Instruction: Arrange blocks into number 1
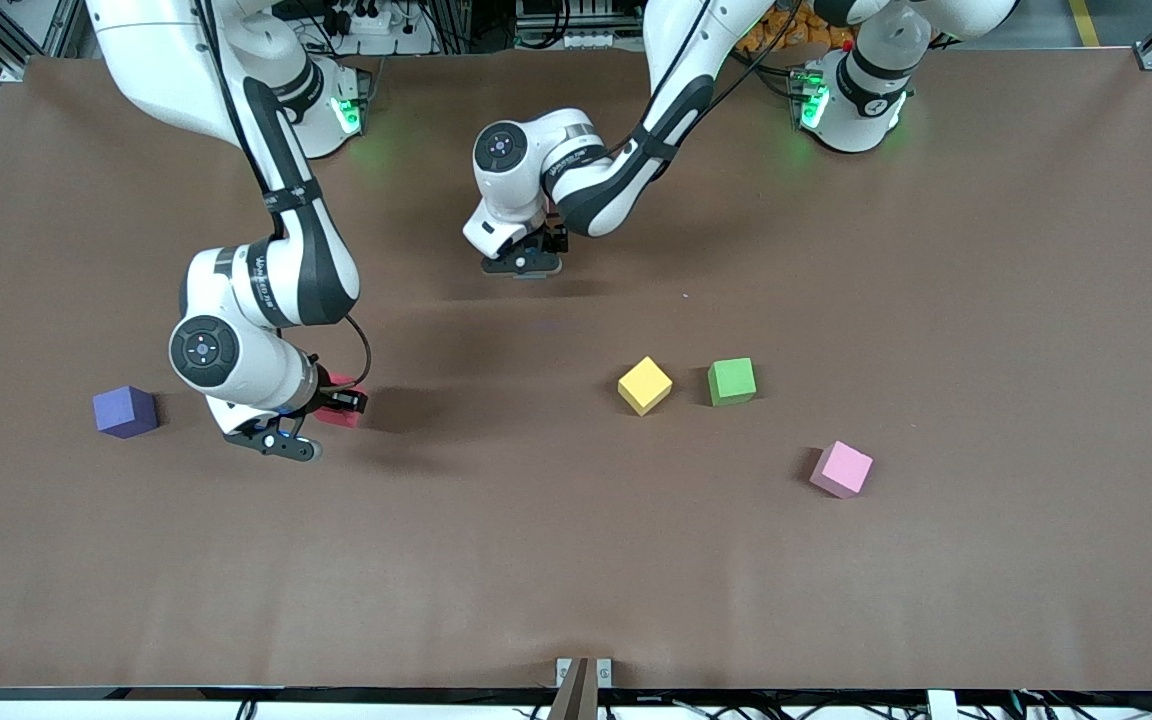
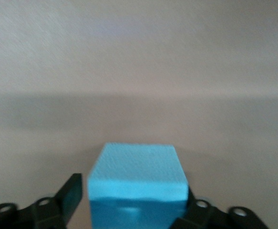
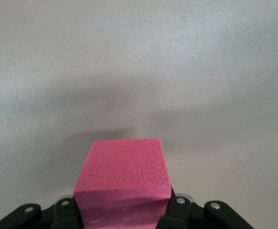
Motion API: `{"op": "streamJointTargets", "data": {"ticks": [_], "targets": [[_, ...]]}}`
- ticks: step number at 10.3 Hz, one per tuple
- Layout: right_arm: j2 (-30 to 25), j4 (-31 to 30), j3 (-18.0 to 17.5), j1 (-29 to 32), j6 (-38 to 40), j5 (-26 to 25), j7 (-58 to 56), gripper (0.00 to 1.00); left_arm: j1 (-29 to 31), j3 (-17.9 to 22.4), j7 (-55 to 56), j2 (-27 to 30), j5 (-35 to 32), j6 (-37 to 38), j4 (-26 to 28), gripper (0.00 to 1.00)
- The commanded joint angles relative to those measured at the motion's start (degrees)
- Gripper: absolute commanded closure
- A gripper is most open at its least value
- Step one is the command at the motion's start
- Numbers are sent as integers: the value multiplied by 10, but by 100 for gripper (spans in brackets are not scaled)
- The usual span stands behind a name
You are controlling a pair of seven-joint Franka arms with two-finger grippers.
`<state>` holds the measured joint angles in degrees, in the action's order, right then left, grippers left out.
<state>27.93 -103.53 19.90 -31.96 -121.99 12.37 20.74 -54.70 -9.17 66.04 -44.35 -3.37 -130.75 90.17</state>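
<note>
Pink block (image 3: 123,179) in right claw (image 3: 124,210); blue block (image 2: 136,188) between parted left claw (image 2: 129,210) fingers.

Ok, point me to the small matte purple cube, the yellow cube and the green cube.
small matte purple cube (image 1: 124,411): front view, middle of the cube, at its upper front edge.
small matte yellow cube (image 1: 645,385): front view, middle of the cube.
small matte green cube (image 1: 732,381): front view, middle of the cube.

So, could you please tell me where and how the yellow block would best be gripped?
The yellow block rests flat on the table, turned diagonally, with the green block close beside it. Come straight down from above with the tool rotated to match that turn, and close on two opposite flat side faces, probably keeping the fingers away from the green block.
</note>
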Motion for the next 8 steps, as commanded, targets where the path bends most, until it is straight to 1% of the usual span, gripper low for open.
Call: {"op": "streamJointTargets", "data": {"ticks": [1, 4, 6, 8], "targets": [[-19, -16, 6, -8, 2, -3, 5, 57, -1, 32, -4, 20, -25, 16, -7, 0], [-20, -16, 6, -14, 1, -3, 5, 57, 0, 72, 28, 72, -27, 16, -10, 0], [-20, -16, 6, -19, -3, -3, 6, 57, 1, 107, 28, 85, -27, 16, -11, 0], [-14, -16, 5, -51, -16, 0, 8, 57, 2, 162, 23, 88, -25, 16, -28, 0]]}}
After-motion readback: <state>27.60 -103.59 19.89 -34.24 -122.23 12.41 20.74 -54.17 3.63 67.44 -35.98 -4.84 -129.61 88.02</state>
